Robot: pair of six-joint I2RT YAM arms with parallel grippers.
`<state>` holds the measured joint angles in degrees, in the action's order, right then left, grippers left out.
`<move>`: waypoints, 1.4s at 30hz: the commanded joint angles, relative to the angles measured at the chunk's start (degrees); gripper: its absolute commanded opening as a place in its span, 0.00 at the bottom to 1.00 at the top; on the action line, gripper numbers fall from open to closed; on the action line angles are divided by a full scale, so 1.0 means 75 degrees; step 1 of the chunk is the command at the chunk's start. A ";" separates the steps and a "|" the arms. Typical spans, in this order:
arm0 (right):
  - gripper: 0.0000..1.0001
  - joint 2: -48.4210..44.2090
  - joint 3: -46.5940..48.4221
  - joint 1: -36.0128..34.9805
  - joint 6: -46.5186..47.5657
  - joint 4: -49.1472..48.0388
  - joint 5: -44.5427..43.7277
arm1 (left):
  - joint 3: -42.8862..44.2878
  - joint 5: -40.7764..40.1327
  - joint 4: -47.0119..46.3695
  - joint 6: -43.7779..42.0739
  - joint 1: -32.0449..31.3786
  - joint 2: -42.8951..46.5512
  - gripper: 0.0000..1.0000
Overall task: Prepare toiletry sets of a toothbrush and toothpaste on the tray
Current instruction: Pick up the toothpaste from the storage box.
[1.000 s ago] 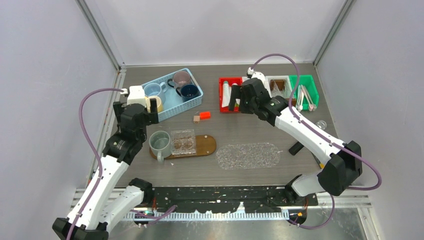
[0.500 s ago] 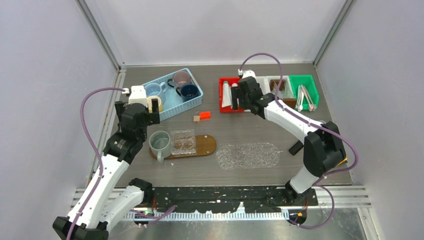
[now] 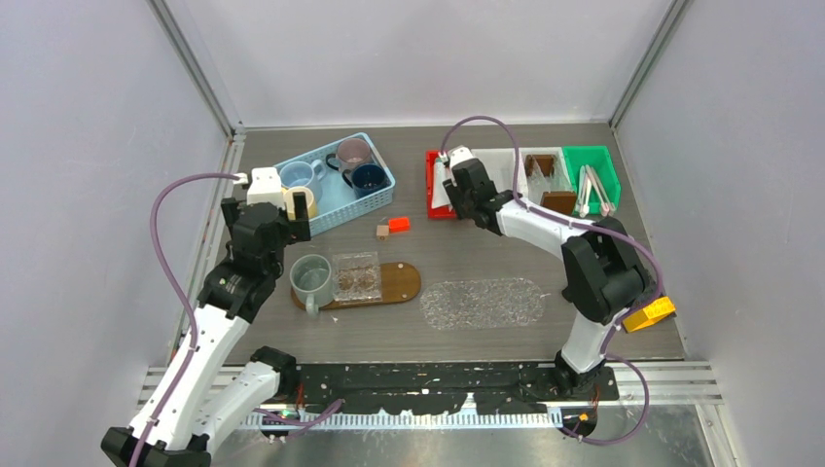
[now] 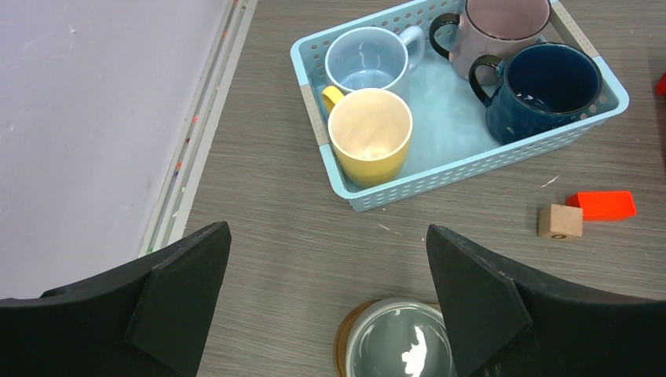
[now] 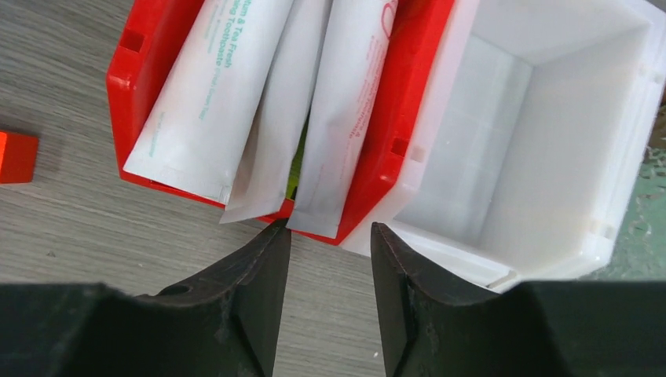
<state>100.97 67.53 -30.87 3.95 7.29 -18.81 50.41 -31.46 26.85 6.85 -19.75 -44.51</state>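
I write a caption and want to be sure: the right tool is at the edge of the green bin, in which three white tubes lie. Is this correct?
Not quite: the colour is wrong. The right wrist view shows the right tool at the edge of the red bin, not a green one, and three white tubes lie in it.

1 wooden cube (image 4: 560, 221) and 1 orange-red block (image 4: 603, 204) lie side by side just off the near right corner of the blue basket (image 4: 471, 161); 1 white bin (image 5: 550, 118) stands farther right.
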 commanded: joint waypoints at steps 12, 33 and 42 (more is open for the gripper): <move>0.33 0.0610 0.0151 -0.0009 0.0854 -0.1377 -0.0120 | 0.0017 -0.0065 -0.0205 -0.0090 0.0043 0.0069 1.00; 0.01 -0.0562 0.2237 -0.0054 -0.0674 0.2991 -0.0193 | -0.0263 0.1275 -0.0678 -0.0468 0.0043 0.0091 1.00; 0.01 -0.1437 0.2828 -0.0199 -0.1439 0.4530 0.1034 | -0.0536 0.3044 -0.1123 -0.0878 0.0043 0.0229 1.00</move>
<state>96.44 85.58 -31.11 -3.31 37.06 -16.93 47.05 -17.37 23.46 2.35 -19.75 -44.12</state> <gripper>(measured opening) 0.039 0.995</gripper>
